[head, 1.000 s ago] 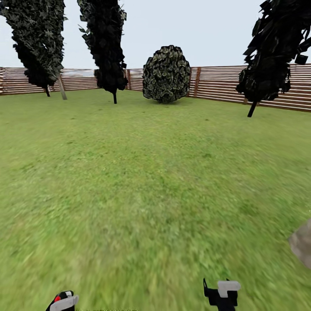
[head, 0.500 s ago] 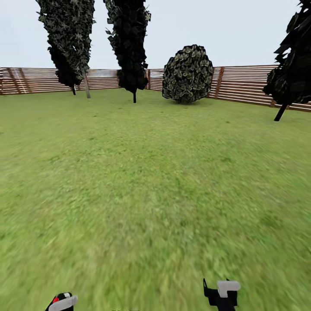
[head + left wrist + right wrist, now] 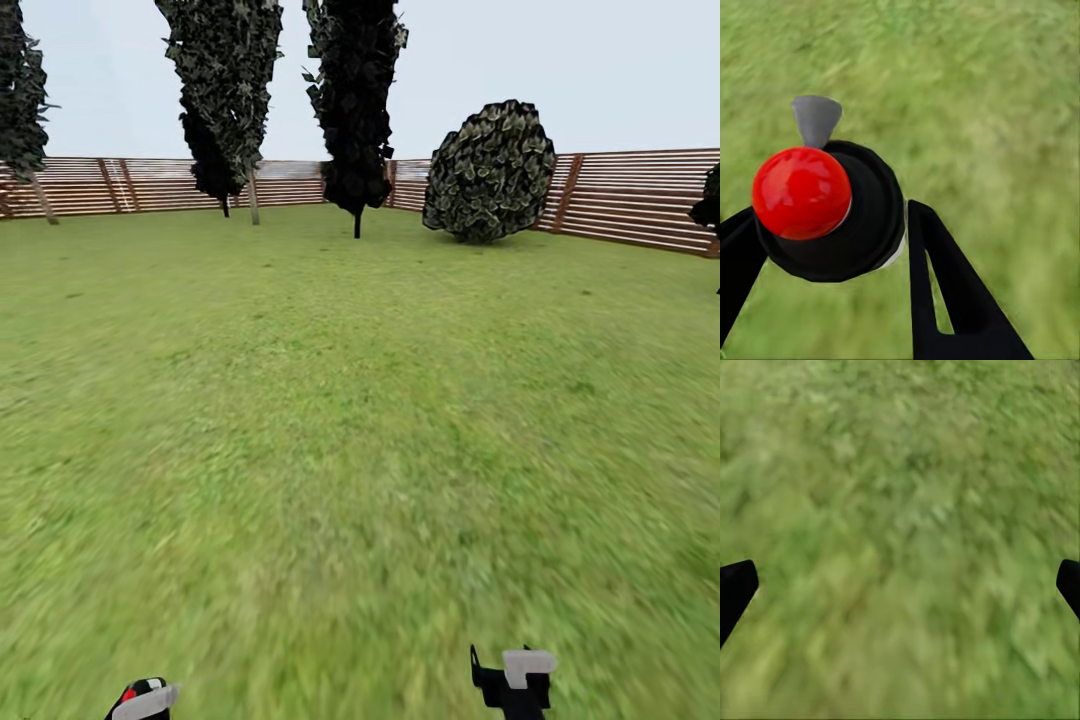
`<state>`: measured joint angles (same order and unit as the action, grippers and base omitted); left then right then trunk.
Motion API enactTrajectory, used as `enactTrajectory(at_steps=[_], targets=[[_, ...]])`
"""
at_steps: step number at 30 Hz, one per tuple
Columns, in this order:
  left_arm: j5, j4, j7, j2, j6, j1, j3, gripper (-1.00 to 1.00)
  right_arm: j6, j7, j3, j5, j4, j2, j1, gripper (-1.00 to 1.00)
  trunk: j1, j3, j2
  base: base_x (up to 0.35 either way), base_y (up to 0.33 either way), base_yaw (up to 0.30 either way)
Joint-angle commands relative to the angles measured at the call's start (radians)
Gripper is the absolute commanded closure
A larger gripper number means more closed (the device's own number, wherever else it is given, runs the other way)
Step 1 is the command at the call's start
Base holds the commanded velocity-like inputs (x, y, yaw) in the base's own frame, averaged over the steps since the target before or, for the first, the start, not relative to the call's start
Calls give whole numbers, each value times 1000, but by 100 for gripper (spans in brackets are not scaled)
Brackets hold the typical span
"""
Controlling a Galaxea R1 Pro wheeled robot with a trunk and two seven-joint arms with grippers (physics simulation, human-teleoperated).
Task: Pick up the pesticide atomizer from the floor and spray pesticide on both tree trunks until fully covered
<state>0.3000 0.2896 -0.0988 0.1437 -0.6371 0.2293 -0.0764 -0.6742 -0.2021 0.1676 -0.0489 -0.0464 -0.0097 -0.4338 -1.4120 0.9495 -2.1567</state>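
Your view has swung to the left since a second ago: the round leafy green-grey bush (image 3: 490, 172) that sat near the middle of the far fence now stands at about 1 o'clock, the two tall dark-leaved conifers (image 3: 352, 100) have slid from 11 o'clock toward 12, and the black tree that filled the 2 o'clock edge is now only a sliver at the right border (image 3: 709, 205). A further dark tree with a thin pale stem (image 3: 22, 100) has come in at 10 o'clock. The grey patch that showed at the right edge a second ago is gone from view. Everything moves together, so it is the camera turning and not the things.

You look over the green grass lawn (image 3: 360, 420) of the garden, closed at the far side by the brown horizontal-slat wooden fence (image 3: 630, 195).

The pesticide atomizer (image 3: 832, 210) sits in your left tool (image 3: 832, 247): a black rounded body with a glossy red ball on it and a small grey trigger-like tab beside the ball. The two black fingers (image 3: 945, 292) flank the body and clamp it. In the head view its red-and-black top peeps up at 7 o'clock (image 3: 145, 695), over grass.

Your right tool (image 3: 900, 585) is spread wide with nothing between its fingertips (image 3: 735, 589), only blurred grass beyond; in the head view it shows at 5 o'clock (image 3: 515, 680).
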Motion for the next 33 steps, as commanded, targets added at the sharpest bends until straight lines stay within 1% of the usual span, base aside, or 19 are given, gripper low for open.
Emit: enactTrajectory(at_steps=[1,5,11,15,16,18,20,22,24,27,33], targets=[[2,-1,-9,1,-3,1,-8,100,-2,-5,9,-5,0,-1,0,-100,0,1,0,96,262,279],[1,-1,-9,1,-3,1,-8,100,-2,-5,9,-5,0,0,0,-100,0,1,0,27,221,279],[-6,-1,-9,1,-4,1,-8,100,-2,-5,9,-5,0,0,0,-100,0,1,0,2,23,279],[1,-1,-9,4,3,3,-12,100,-2,-5,9,-5,0,0,0,-100,0,1,0,0,1,279],[2,-1,-9,6,18,6,-12,100,-2,-5,9,-5,0,0,0,-100,0,1,0,0,0,279],[3,3,-11,9,87,10,-13,100,-2,-5,9,-5,0,0,0,-100,0,1,0,0,0,279],[3,8,-11,8,115,13,-13,100,-2,-5,9,-5,0,0,0,-100,0,1,0,0,0,279],[1,19,-10,4,124,16,-14,100,-2,-5,9,-5,0,0,0,-100,0,1,0,0,0,279],[0,39,-10,-1,128,32,-14,100,-2,-5,9,-5,0,0,0,-100,0,1,0,0,0,279],[3,48,-12,4,131,49,-14,100,-2,-5,9,-5,0,0,0,-100,0,1,0,0,0,279],[4,39,-12,9,127,41,-10,100,-2,-5,9,-5,0,0,0,-100,0,1,0,0,0,279]])
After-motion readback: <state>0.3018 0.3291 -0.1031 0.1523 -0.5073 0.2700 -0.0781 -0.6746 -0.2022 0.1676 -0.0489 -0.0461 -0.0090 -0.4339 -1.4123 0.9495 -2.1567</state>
